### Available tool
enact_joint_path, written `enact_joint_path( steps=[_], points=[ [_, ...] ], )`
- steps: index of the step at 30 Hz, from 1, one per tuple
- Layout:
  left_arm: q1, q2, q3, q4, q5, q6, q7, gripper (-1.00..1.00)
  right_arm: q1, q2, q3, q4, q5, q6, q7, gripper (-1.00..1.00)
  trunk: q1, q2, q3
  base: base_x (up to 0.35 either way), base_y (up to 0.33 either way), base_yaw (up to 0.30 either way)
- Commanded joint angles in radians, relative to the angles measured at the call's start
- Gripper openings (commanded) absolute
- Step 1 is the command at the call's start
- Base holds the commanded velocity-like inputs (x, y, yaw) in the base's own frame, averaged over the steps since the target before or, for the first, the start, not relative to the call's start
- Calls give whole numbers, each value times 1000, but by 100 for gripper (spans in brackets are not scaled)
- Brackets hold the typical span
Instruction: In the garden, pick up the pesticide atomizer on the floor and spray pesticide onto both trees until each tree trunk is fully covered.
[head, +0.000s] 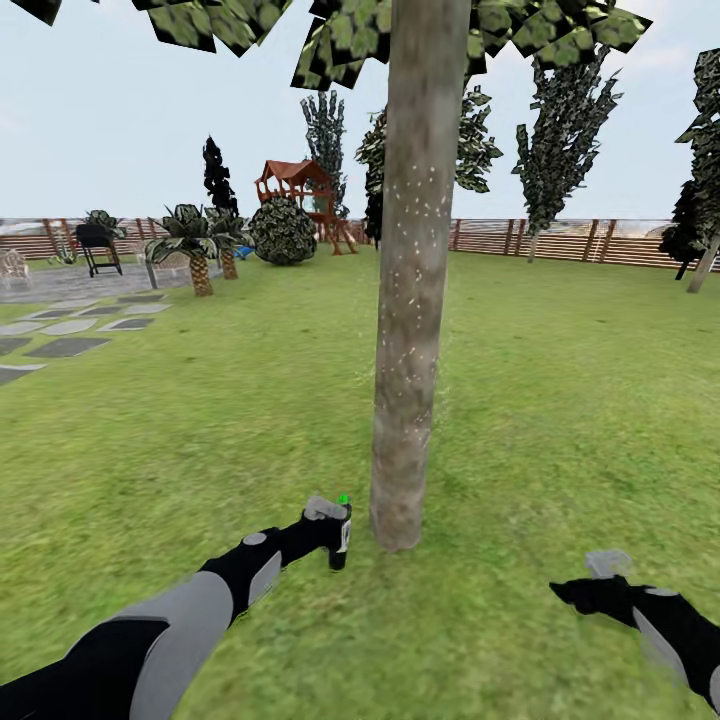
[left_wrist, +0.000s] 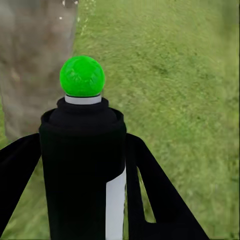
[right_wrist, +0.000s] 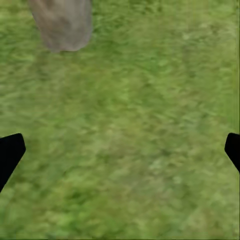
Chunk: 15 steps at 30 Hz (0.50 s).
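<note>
At lower centre of the head view, the pesticide atomizer (head: 340, 535) is being pinched around its black body by the left gripper (head: 335, 530), just beside the tree trunk (head: 410, 300). It is being judged light, stiff and smooth. At lower right, the right gripper (head: 585, 590) is being held spread, empty.

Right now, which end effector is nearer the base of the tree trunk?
Left. The left end effector, holding the pesticide atomizer, sits just beside the tree trunk at its base. The right end effector hangs open, well off to the trunk's other side.
</note>
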<state>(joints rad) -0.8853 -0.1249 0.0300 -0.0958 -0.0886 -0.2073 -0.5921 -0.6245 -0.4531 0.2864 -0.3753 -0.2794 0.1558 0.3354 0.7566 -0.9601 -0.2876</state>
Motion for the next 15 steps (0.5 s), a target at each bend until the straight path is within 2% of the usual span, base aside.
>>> enact_joint_path(
  steps=[1,4,6,8,10,11,12,14,15],
  points=[
    [0,1,-3,-24,-2,3,-58,-100,-33,-10,1,-1,1,25,95,100,0,0,0,0,0,0],
    [0,3,-5,-78,-4,73,-205,-100,-141,-29,0,-6,2,94,373,100,0,0,0,0,0,0],
    [0,3,-6,-91,-5,97,-244,-100,-214,-32,1,-8,1,118,511,100,0,0,0,0,0,0],
    [0,2,-9,-95,-7,106,-262,-100,-275,-32,2,-17,0,175,627,100,0,0,0,0,0,0],
    [0,2,-12,-97,-7,109,-300,-100,-310,-31,2,-45,-1,206,679,100,0,0,0,0,0,0],
    [0,2,-14,-97,-8,110,-343,-100,-325,-29,2,-85,-3,221,698,100,0,0,0,0,0,0],
    [0,2,-15,-97,-9,111,-366,-100,-331,-27,3,-121,-4,242,712,-100,0,0,0,0,0,0],
    [0,2,-16,-97,-8,112,-394,-100,-337,-12,3,-196,-5,307,755,-100,0,0,0,0,0,0],
    [0,1,-16,-97,-7,112,-400,-100,-340,4,3,-234,-5,332,769,-100,0,0,0,0,0,0]
  ],
)
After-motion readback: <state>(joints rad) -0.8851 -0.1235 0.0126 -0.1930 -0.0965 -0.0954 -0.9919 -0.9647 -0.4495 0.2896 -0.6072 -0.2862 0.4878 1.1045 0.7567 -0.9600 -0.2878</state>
